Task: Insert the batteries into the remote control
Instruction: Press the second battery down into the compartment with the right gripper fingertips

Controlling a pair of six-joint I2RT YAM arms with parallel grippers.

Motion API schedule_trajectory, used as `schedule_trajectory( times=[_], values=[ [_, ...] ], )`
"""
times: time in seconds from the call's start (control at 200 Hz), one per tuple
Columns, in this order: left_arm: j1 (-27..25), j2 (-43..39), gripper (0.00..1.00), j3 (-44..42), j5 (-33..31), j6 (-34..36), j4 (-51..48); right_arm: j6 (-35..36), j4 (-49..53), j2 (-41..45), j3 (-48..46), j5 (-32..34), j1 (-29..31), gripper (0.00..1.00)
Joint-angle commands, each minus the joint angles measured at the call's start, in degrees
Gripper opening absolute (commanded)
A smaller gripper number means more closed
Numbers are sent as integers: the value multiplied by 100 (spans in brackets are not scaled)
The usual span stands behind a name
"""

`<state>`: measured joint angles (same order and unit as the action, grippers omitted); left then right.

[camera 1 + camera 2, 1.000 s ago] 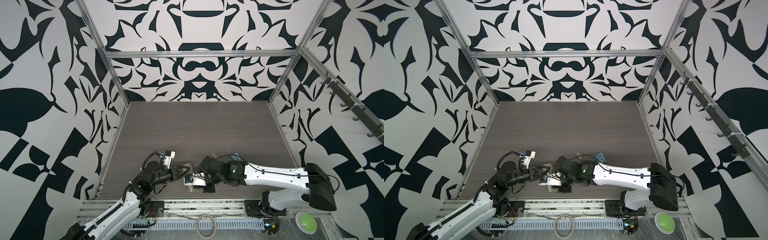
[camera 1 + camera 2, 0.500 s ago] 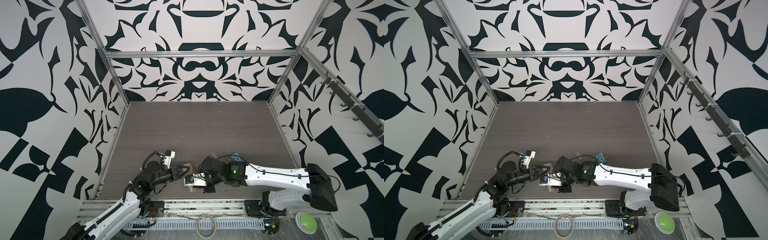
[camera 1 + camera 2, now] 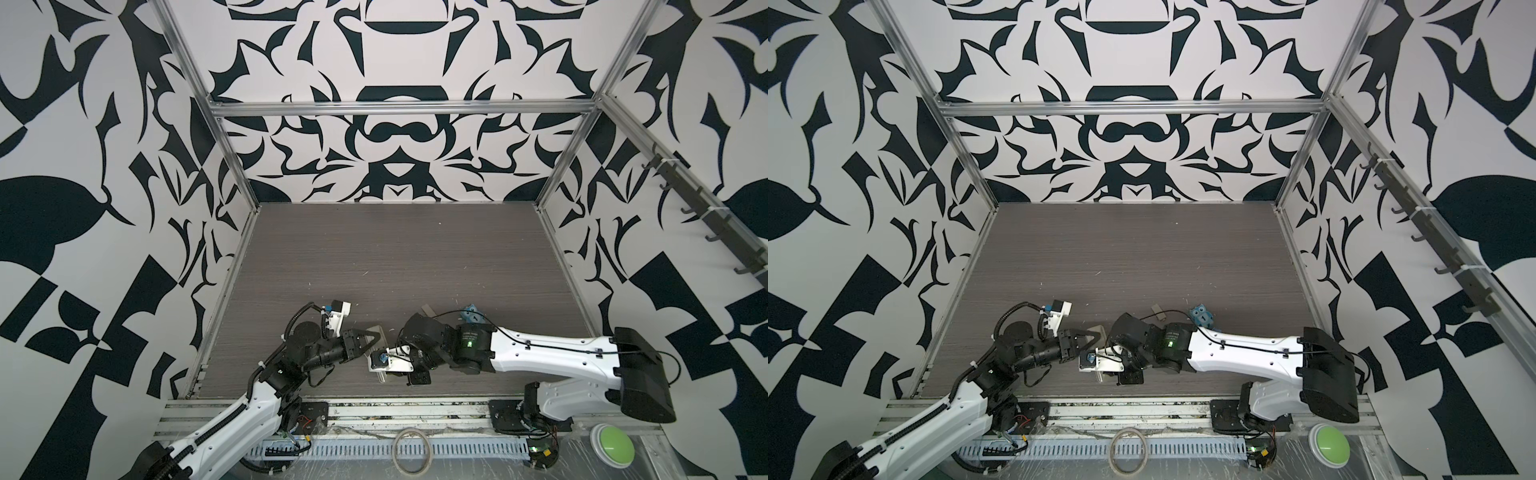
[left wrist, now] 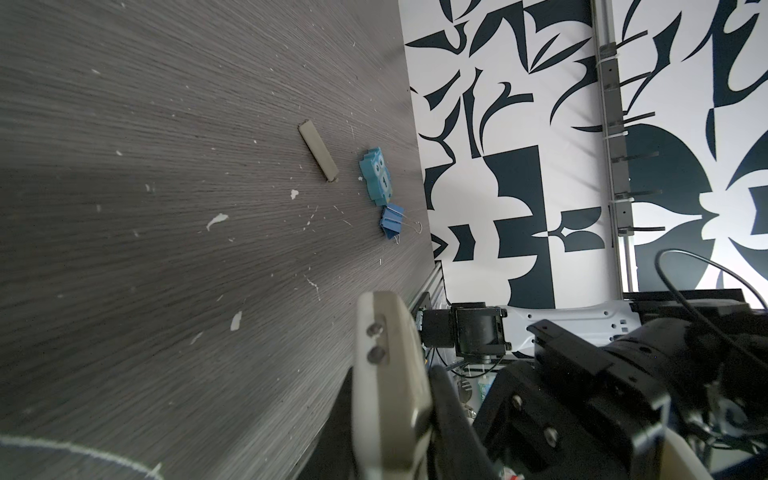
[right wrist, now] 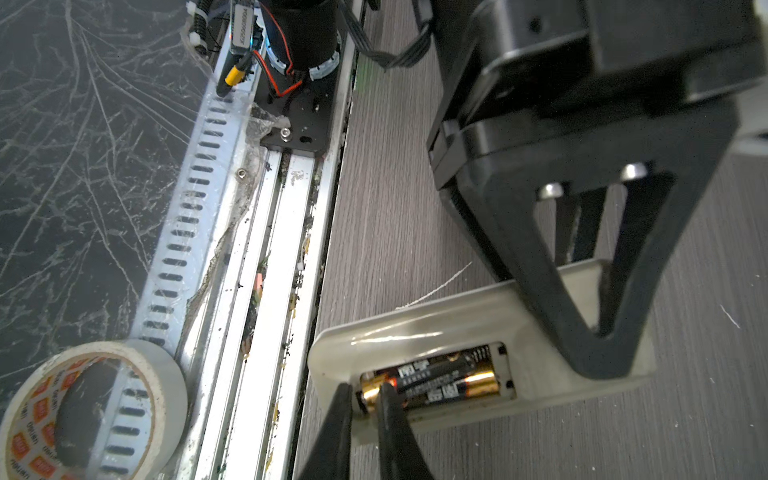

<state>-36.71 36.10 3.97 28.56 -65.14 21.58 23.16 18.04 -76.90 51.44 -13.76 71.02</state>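
Black-and-white patterned walls (image 3: 395, 145) box in a grey wood-grain counter (image 3: 395, 257). The remote (image 5: 415, 332) is held back-up in the air near the counter's front edge, clear of the wood. Its bay is open and both batteries (image 5: 449, 382) are inside, side by side.

My right claw (image 5: 365, 387) is slightly open over the gold end of one of the batteries. That cell looks slightly skewed across its neighbour, so I judge it not fully seated. My left claw (image 5: 602, 353) is clamped on the remote's other end.

Loading looks nearly done. What I think remains is pressing that cell flat and letting go. The bay's lid (image 4: 318, 151) lies off on the counter, well apart from the remote.

Counted: one remote, two batteries and one lid. There is also one blue owl (image 4: 377, 176) just beside one blue binder clip (image 4: 392, 226), and one tape roll (image 5: 83, 407) beyond the front rail. No third battery shows.
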Motion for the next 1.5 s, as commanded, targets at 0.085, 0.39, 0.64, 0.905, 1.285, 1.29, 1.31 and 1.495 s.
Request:
schedule_trajectory(
  times=[0.085, 0.39, 0.64, 0.905, 1.285, 1.29, 1.31, 1.495],
  values=[
    [-2, -41, 0, 113, 161, -95, 390, 120, -77, -9, 48, 250, 34, 16],
    [-3, -18, 0, 97, 204, -86, 452, 191, -177, -69, 75, 472, 35, 14],
    [-3, -9, 0, 90, 272, -95, 536, 237, -256, -152, 77, 615, 39, 13],
    [-3, 66, 0, 104, 356, -77, 639, 231, -369, -275, 81, 806, 37, 12],
    [-3, 241, 0, 148, 541, -75, 847, 160, -489, -497, 95, 1151, 38, 9],
    [-3, 245, 0, 148, 544, -72, 847, 166, -492, -499, 99, 1153, 40, 9],
    [-3, 248, 0, 148, 543, -75, 852, 169, -507, -495, 92, 1168, 43, 9],
    [-3, 284, 0, 183, 595, -76, 847, 154, -583, -526, 90, 1296, 41, 6]
  ],
)
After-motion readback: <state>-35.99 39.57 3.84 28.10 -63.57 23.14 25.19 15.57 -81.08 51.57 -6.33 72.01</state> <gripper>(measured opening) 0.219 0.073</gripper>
